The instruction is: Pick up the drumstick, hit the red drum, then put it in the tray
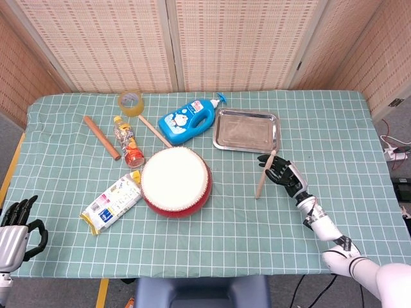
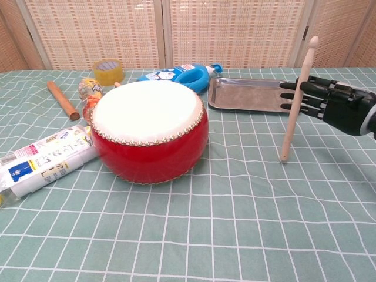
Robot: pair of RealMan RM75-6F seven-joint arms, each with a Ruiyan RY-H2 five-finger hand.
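Observation:
The red drum with its white skin stands at mid-table. My right hand is to the drum's right, just in front of the steel tray. It holds the wooden drumstick near its upper part. The stick stands almost upright, leaning a little, with its lower tip at or just above the tablecloth. My left hand hangs off the table's near left corner, holding nothing, fingers apart.
Behind the drum lie a blue soap bottle, a yellow tape roll, a small orange bottle, a wooden rod and a second thin stick. A white packet lies left of the drum.

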